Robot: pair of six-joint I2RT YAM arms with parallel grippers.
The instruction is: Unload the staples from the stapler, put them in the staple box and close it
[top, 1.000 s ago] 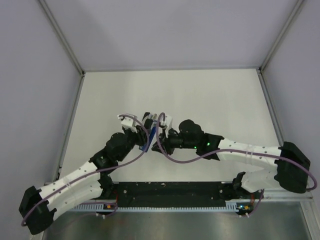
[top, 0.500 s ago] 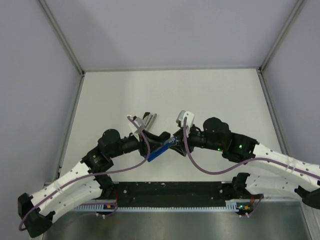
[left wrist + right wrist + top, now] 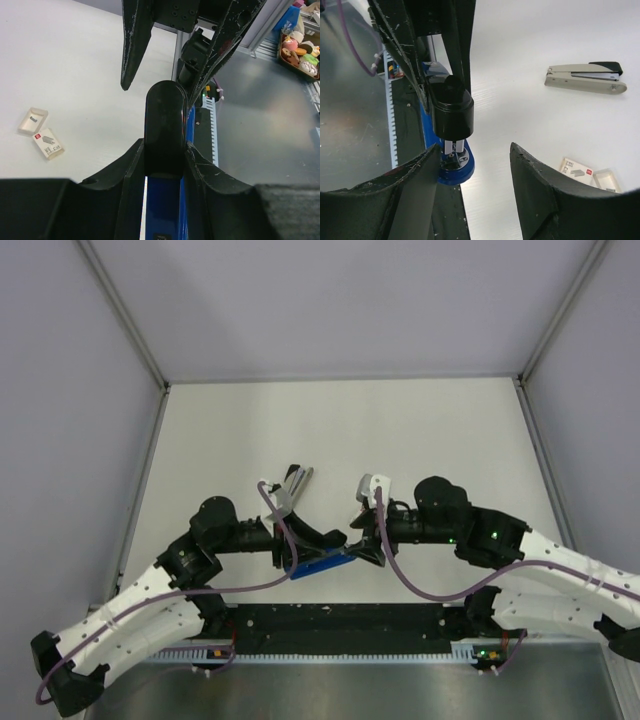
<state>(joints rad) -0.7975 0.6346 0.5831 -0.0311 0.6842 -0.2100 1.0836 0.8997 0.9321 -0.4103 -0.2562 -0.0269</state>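
The blue stapler (image 3: 322,563) with black ends hangs level above the table's near edge, held in my left gripper (image 3: 308,548). In the left wrist view my left gripper (image 3: 165,150) is shut on the stapler's (image 3: 162,200) blue body, and its black end sticks out ahead. My right gripper (image 3: 362,547) is open at the stapler's right end. In the right wrist view my right gripper (image 3: 475,185) stands wide open. The stapler's black end (image 3: 451,112) and its grey inner part sit just ahead of the left finger, not gripped.
A larger grey stapler (image 3: 585,77) lies on the white table, also visible from above (image 3: 295,483). Two small whitish boxes (image 3: 40,132) lie on the table, also in the right wrist view (image 3: 585,173). A black rail (image 3: 340,625) runs along the near edge.
Both grippers have moved higher above the table. The left one has carried the stapler along and turned it level. The right arm has swung rightward and its gripper stands open.
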